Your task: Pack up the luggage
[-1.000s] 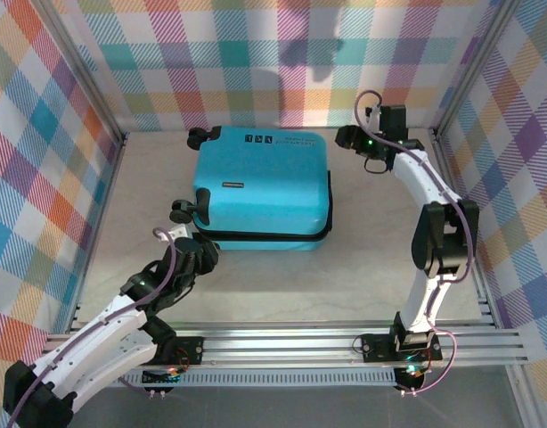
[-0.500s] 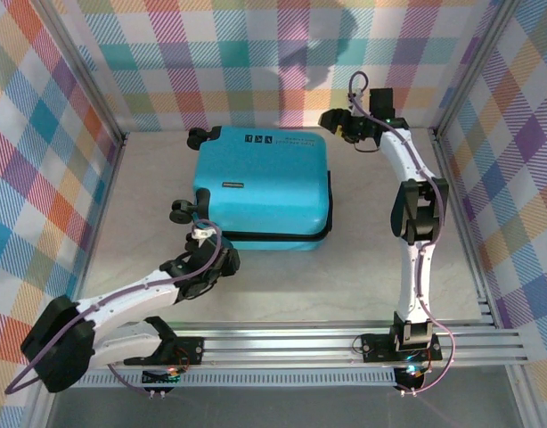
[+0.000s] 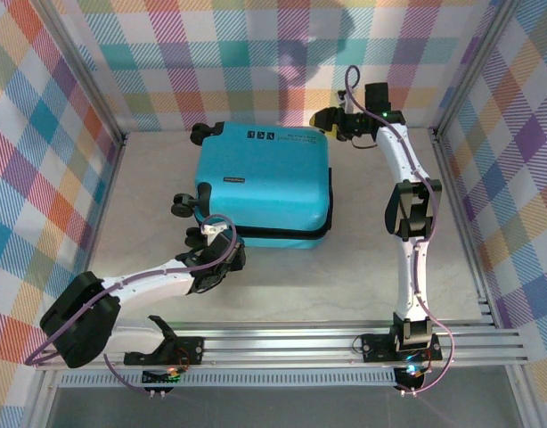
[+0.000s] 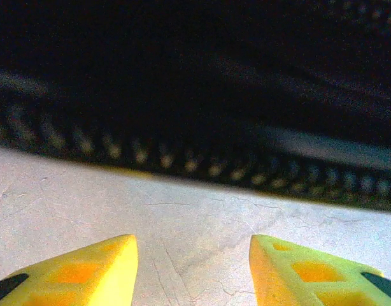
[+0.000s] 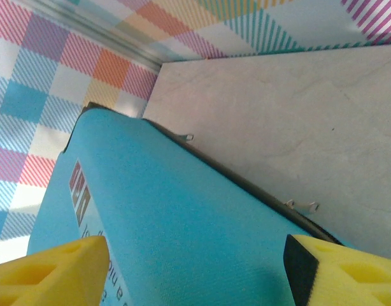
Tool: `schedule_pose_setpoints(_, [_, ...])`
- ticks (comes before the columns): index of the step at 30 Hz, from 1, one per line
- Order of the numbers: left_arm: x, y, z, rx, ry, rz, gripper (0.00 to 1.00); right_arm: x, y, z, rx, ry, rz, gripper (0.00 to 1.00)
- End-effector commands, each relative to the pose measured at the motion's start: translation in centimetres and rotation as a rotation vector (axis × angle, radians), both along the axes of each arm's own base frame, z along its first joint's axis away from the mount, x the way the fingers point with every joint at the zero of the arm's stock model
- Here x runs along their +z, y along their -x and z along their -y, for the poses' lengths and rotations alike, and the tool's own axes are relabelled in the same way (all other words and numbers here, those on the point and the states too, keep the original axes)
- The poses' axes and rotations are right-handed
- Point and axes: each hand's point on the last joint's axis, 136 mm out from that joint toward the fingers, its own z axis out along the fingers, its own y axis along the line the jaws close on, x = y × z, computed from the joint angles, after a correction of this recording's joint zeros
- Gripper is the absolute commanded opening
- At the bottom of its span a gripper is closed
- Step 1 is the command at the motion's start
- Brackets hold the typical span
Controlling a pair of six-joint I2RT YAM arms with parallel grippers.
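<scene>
The left pincer stands partly open and empty over bare table. Just ahead of it lies the suitcase, seen as a blurred dark strip, probably its zipper band. The right pincer gapes wide, holding nothing, with the suitcase's far corner just below it.

finely textured matt plastic luggage, smooth matt marbled table, ribbed metal rail

Top view: high at the near edge, looking down. Left wrist: low, luggage zipper close ahead of left pincer. Right wrist: looks down at luggage beneath right pincer. All three views share it.
</scene>
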Motion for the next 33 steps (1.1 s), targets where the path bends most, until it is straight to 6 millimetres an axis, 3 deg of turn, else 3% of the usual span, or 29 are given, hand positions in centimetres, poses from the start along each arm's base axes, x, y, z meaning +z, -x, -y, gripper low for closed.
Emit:
schedule_pose_setpoints(1, [1.1,-1.2,0.0,0.036,-0.005,0.053,0.5,0.2,1.3,-0.9,0.082,-0.021,0.011,0.73])
schedule_pose_setpoints(8, [1.1,-1.8,-1.3,0.06,-0.064,0.069,0.51,0.1,2.7,-0.8,0.109,-0.02,0.014,0.7])
schedule_pose_setpoints(17, [0.7,-4.2,-2.9,0.083,-0.049,0.063,0.5,-0.2,6.6,-0.5,0.157,0.006,0.05,0.68])
schedule_pose_setpoints(23, [0.7,-6.3,-3.9,0.102,-0.05,0.081,0.5,-0.5,9.1,-0.2,0.161,0.002,0.05,0.67])
schedule_pose_setpoints(33, [-1.4,-11.1,-5.8,0.131,-0.011,0.031,0.49,-1.8,15.2,0.2,0.127,-0.008,0.041,0.66])
